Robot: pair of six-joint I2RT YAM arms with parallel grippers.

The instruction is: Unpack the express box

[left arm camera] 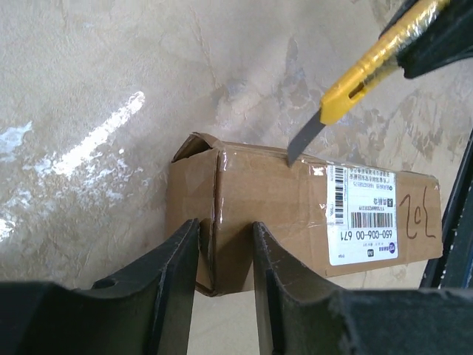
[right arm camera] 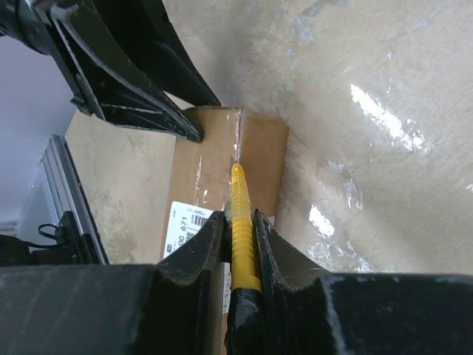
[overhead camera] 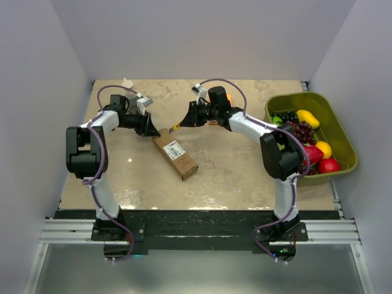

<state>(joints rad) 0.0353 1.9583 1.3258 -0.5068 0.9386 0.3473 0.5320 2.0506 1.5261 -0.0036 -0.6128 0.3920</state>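
**Knife tip on the taped seam of the express box**

*Top view.* The express box (overhead camera: pixel 175 157) lies flat and aslant on the table (overhead camera: pixel 239 168), between your two arms, label side up. Your left fingers (overhead camera: pixel 149 127) reach its far end from the left. Your right fingers (overhead camera: pixel 187 117) come in from the right, carrying a yellow utility knife (overhead camera: pixel 176 128). A green basket (overhead camera: pixel 343 139) of fruit sits at the right edge, well apart.

*Left wrist view.* Your left fingers (left arm camera: pixel 170 277) stand parted over the box's end corner. Whether they press on the cardboard cannot be told. The knife's blade tip meets the box's upper edge beside the white label (left arm camera: pixel 362 211).

*Right wrist view.* Your right fingers (right arm camera: pixel 196 259) are clenched on the knife's handle from both sides. Its tip rests on the clear tape (right arm camera: pixel 238 137) along the box top.
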